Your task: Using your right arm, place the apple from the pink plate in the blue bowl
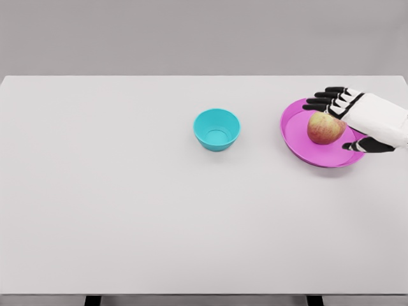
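A red-yellow apple (325,128) rests on the pink plate (298,134) at the right of the white table. My right hand (336,121) reaches in from the right edge and hovers around the apple, its black fingers (322,101) spread over the apple's far side and the thumb (363,146) on the near side. The fingers look open and not closed on the fruit. A blue bowl (217,129) stands empty near the table's middle, to the left of the plate. The left arm is out of view.
The white table (127,191) spans the whole view, with its front edge near the bottom and a grey wall behind.
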You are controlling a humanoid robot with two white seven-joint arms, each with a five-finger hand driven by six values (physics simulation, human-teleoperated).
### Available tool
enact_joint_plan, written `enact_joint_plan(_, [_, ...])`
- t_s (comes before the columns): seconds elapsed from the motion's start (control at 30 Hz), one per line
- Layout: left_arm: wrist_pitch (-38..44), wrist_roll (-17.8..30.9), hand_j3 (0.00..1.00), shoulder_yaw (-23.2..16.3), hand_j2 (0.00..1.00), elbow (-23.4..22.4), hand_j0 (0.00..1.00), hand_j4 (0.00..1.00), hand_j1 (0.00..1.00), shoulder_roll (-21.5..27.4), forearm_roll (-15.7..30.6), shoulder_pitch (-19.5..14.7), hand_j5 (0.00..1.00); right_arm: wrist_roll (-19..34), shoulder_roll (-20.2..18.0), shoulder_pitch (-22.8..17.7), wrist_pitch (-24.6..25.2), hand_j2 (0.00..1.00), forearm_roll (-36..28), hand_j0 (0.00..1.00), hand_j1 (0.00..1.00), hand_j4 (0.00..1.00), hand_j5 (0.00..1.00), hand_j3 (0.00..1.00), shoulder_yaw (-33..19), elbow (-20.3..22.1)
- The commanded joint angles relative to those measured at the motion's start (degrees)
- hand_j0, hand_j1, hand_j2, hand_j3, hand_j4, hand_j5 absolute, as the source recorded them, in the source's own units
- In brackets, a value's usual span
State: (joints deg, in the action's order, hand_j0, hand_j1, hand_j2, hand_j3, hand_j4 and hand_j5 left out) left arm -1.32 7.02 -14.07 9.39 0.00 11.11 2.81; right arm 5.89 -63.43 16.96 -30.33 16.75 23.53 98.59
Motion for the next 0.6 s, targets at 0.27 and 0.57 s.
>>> enact_joint_plan(0.27, [0.1,0.0,1.00,0.0,1.00,0.0,1.00,1.00,1.00,0.0,0.0,0.0,1.00,20.3,0.9,2.4,0.8,1.00,-0.4,1.00,1.00,1.00,1.00,1.00,-3.9,-11.8])
enact_joint_plan(0.57, [0.0,0.0,1.00,0.0,1.00,0.0,1.00,1.00,1.00,0.0,0.0,0.0,1.00,29.1,9.0,20.6,1.7,1.00,-0.4,1.00,1.00,1.00,1.00,1.00,6.7,-26.7])
